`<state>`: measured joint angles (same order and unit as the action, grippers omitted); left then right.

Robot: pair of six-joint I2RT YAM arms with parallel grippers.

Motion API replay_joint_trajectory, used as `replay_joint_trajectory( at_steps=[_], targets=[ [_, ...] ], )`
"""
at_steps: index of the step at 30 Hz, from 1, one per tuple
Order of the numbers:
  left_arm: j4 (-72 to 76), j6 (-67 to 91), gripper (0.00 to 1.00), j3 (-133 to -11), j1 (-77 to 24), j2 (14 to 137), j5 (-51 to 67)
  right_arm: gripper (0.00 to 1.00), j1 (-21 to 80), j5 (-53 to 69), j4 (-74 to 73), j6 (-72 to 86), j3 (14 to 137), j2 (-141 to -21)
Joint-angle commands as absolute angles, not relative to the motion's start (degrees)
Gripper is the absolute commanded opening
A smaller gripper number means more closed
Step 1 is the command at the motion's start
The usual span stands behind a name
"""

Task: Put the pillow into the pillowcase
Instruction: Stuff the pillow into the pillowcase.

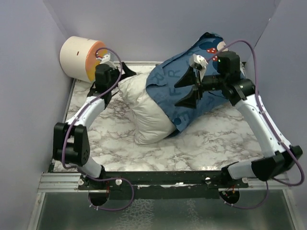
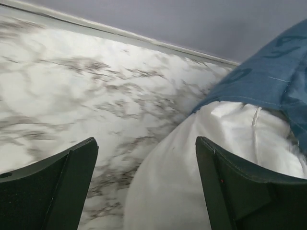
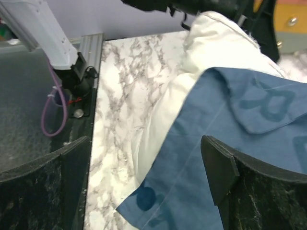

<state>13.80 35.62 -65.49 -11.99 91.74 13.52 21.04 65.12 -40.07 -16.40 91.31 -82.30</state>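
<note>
The pillow (image 1: pixel 146 115) lies on the bench (image 1: pixel 211 139), half inside the pillowcase (image 1: pixel 180 84). Both soft, light, limp; best grasped by pinching the case hem. Left gripper (image 2: pixel 146 187) and right gripper (image 3: pixel 144 191) gape, holding nothing.

A lab test booth: plain lavender walls (image 1: pixel 158 28) enclose a marble-patterned table (image 1: pixel 211 139).

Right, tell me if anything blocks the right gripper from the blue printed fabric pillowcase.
Nothing visible does. The right gripper hangs open directly above the blue printed pillowcase, with only air between its fingers and the cloth. The case already covers part of the plump white pillow; the rest of the pillow sticks out over the marble table.
</note>
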Motion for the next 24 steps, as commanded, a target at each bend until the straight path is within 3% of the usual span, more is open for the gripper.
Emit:
replay_joint_trajectory(
  at_steps=[1, 7, 15, 19, 24],
  targets=[
    [0.3, 21.9, 0.88, -63.6, -7.0, 82.0, 8.1, 0.97, 22.0, 55.9, -30.7, -16.9, 81.9, -77.5],
    [0.9, 22.4, 0.89, -50.7, -5.4, 66.9, 9.8, 0.97, 30.2, 30.8, -23.2, -19.2, 72.7, -79.9],
    [21.1, 44.0, 0.94, -24.4, -5.5, 43.7, 19.1, 0.93, 31.0, 8.0, -18.5, -21.8, 75.9, -88.4],
    [27.8, 48.9, 0.95, -19.9, -7.9, 40.9, 19.0, 0.71, 31.0, 6.7, -20.2, -22.5, 78.2, -90.0],
    [31.0, 47.2, 0.96, -22.4, -15.6, 47.6, 16.9, 0.21, 31.0, 8.7, -23.9, -22.1, 81.8, -89.9]
  ],
)
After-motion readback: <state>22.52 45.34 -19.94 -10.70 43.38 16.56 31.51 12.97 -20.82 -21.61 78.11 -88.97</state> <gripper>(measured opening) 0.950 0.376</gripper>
